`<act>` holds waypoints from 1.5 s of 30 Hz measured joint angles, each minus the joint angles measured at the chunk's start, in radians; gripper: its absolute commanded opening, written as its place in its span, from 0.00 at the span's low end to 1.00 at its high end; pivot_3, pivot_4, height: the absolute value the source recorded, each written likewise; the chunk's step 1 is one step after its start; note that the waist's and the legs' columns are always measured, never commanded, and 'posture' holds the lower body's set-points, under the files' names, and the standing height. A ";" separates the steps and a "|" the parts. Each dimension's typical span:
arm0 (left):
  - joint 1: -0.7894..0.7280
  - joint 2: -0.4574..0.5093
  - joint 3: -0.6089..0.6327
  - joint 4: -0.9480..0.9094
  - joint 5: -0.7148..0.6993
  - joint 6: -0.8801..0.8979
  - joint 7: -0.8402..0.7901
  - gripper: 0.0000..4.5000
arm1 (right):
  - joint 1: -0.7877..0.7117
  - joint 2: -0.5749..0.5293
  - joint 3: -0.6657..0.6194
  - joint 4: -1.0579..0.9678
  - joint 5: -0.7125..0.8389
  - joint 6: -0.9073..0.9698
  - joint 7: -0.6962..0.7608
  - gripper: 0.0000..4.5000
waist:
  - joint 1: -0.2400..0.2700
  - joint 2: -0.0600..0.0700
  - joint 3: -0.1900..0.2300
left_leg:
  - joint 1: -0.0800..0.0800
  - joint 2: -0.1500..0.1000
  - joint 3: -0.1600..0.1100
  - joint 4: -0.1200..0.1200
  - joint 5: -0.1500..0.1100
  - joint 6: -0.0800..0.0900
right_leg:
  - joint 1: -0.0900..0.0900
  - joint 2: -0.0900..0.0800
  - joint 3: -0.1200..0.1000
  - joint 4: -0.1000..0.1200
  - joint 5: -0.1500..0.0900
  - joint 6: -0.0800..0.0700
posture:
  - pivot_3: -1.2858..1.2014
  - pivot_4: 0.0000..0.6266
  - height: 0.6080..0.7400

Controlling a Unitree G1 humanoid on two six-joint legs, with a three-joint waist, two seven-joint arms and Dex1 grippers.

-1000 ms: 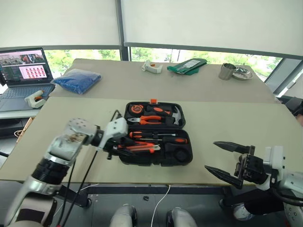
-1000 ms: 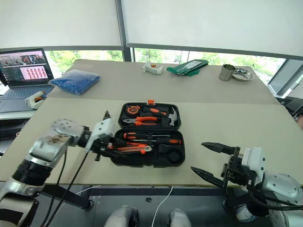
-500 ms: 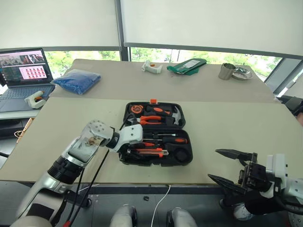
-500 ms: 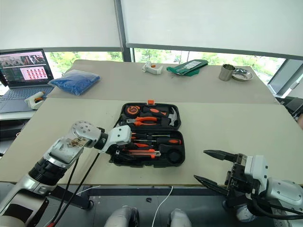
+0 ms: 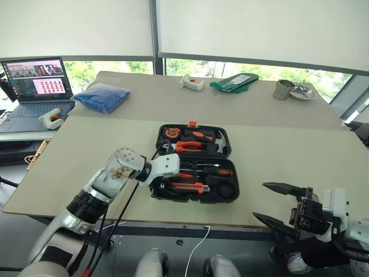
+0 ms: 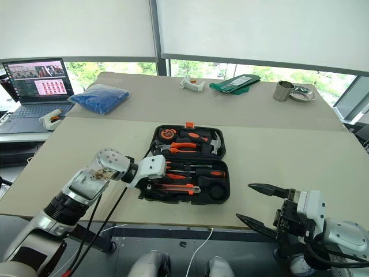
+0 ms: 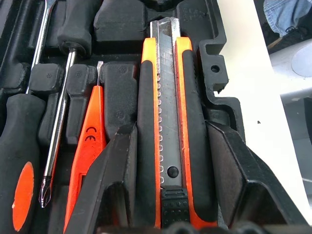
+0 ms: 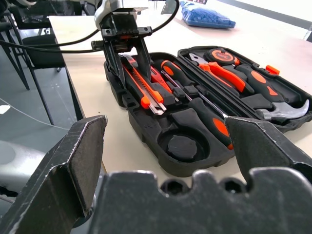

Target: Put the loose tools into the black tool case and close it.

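Now left gripper (image 7: 165, 195) seating knife (image 7: 165, 117) in case (image 5: 228, 199) front slot, fingers (image 7: 114, 175) half-open, straddling knife handle, seemingly gripping. Right gripper (image 5: 275, 203) idling wide open, empty, case up-left of it. Next: release, withdraw, swing lid shut.

On the far table I see a blue bag (image 5: 104, 97) near its left edge; a white gadget (image 5: 191, 83) and a green packet (image 5: 234, 82) along the back edge; a metal cup (image 5: 283, 89) and dish (image 5: 303, 92) by the back right corner; a laptop (image 5: 36, 91) on a side desk to my left.
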 measured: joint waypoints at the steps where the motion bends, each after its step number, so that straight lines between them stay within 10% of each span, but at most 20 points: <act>1: -0.001 -0.003 0.000 0.001 0.001 0.001 0.002 0.36 | -0.001 0.000 0.003 0.000 0.000 0.000 -0.001 1.00 | 0.001 0.000 0.000 | 0.000 0.000 0.000 0.000 0.000 0.000 | 0.000 0.000 0.000 0.000 0.000 0.000 | 0.52 0.24 1.00; 14: -0.001 -0.028 0.000 -0.016 -0.012 0.045 0.015 0.36 | 0.000 0.002 0.025 -0.006 0.000 0.001 -0.019 1.00 | 0.000 0.000 0.000 | 0.000 0.000 0.000 0.000 0.000 0.000 | 0.002 0.000 0.000 0.000 0.000 0.000 | 0.52 0.24 1.00; 15: -0.001 -0.027 -0.001 -0.016 -0.010 0.044 0.016 0.60 | 0.000 0.002 0.026 -0.006 0.000 0.001 -0.021 1.00 | 0.000 0.000 0.000 | 0.000 0.000 0.000 0.000 0.000 0.000 | 0.002 0.000 0.000 0.000 0.000 0.000 | 0.52 0.24 1.00; 20: -0.003 -0.022 0.005 -0.011 -0.003 0.016 0.029 0.98 | -0.001 0.002 0.032 -0.006 0.000 0.002 -0.026 1.00 | -0.003 0.000 0.000 | 0.000 0.000 0.000 0.000 0.000 0.000 | 0.002 0.000 0.000 0.000 0.000 0.000 | 0.52 0.24 1.00; 30: 0.003 -0.068 0.123 -0.012 -0.139 -0.071 0.013 0.99 | -0.027 0.002 0.062 -0.005 -0.001 0.002 -0.044 1.00 | -0.009 0.000 0.000 | -0.001 0.001 0.000 0.000 0.000 0.001 | 0.002 0.002 0.000 0.001 0.000 0.001 | 0.52 0.24 1.00; 42: 0.105 -0.012 0.140 0.048 -0.150 -0.107 -0.005 0.01 | -0.046 0.008 0.077 -0.005 -0.011 0.002 -0.062 1.00 | -0.009 0.001 0.000 | -0.001 0.001 0.000 0.000 0.000 0.001 | 0.002 0.002 0.000 0.001 0.000 0.001 | 0.52 0.24 1.00; 45: 0.130 -0.017 0.127 0.046 -0.151 -0.106 -0.006 0.01 | -0.046 0.009 0.079 -0.004 -0.012 0.002 -0.068 1.00 | -0.008 0.001 0.000 | -0.001 0.001 0.000 0.000 0.000 0.001 | 0.001 0.002 0.000 0.001 0.000 0.001 | 0.52 0.24 1.00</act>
